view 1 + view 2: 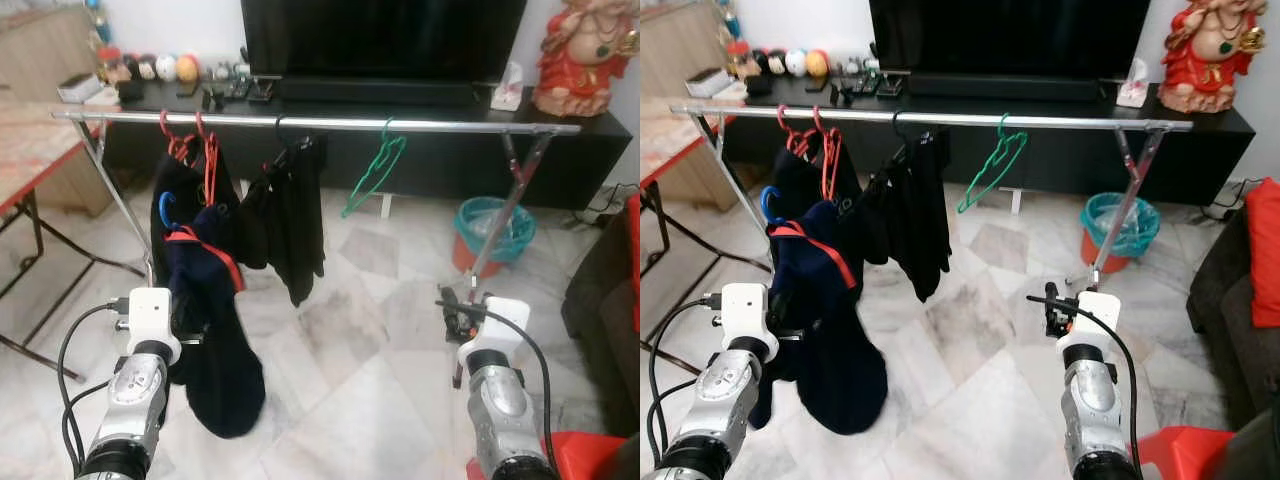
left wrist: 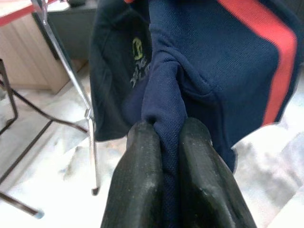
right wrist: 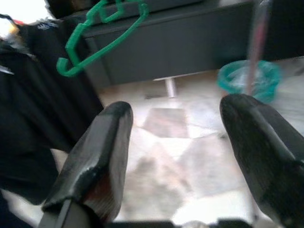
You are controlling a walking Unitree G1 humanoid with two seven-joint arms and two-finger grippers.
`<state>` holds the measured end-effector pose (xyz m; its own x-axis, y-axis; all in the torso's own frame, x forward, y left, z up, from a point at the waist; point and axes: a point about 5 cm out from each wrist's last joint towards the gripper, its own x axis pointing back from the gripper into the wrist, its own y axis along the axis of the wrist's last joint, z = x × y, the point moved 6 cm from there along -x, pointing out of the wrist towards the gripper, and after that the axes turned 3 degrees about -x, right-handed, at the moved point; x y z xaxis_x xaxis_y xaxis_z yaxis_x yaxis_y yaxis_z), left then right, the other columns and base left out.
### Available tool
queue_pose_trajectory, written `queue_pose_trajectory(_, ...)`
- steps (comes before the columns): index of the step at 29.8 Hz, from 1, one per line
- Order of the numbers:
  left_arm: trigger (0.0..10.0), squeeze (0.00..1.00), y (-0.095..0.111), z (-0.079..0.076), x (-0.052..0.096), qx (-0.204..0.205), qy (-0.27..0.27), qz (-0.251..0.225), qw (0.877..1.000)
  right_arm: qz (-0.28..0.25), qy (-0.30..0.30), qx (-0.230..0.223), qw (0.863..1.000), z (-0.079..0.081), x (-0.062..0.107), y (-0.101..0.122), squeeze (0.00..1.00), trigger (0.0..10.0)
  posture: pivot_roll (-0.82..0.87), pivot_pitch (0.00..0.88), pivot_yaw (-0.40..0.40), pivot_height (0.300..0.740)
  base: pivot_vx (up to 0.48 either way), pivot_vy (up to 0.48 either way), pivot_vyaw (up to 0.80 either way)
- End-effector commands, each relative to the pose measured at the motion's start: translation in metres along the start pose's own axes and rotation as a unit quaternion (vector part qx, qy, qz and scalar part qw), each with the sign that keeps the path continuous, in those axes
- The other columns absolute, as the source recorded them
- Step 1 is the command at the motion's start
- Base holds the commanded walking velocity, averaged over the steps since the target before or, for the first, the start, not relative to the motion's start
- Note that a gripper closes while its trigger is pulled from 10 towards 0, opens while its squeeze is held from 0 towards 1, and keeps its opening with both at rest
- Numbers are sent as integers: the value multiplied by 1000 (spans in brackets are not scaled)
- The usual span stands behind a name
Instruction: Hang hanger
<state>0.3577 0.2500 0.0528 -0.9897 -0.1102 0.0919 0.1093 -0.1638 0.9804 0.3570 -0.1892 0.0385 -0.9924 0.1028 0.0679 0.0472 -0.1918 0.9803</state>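
Left gripper (image 2: pixel 164 156): clamped on a fold of navy shirt with red stripe (image 1: pixel 205 300), hanging low at left end of chrome clothes rail (image 1: pixel 330 123). Right gripper (image 3: pixel 185 156): fingers apart, holding nothing, above marble floor (image 1: pixel 350 380). Green hanger (image 1: pixel 372 175): hooked on rail, right of 1 black garment (image 1: pixel 295 215). Red hangers (image 1: pixel 195 150): at rail's left.

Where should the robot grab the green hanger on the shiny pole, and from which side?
Probably the long lower bar of the empty green plastic hanger, which tilts down toward the robot's left, away from the hook on the silver metal rail. The open right pincer is nearest and could come from the front, below the rail; the left pincer is shut on the navy shirt with the red stripe.
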Motion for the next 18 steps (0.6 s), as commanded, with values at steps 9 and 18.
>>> queue_pose_trajectory(9,10000,0,20,0,-6,0,6,-38,999,-2,-4,19,1000,-11,0,3,0,10000,25,0,58,740,385,0,0)
queue_pose_trajectory(18,10000,0,20,10,-4,-1,25,-39,999,-9,6,17,1000,-8,-1,6,0,10000,28,0,52,740,400,0,356)
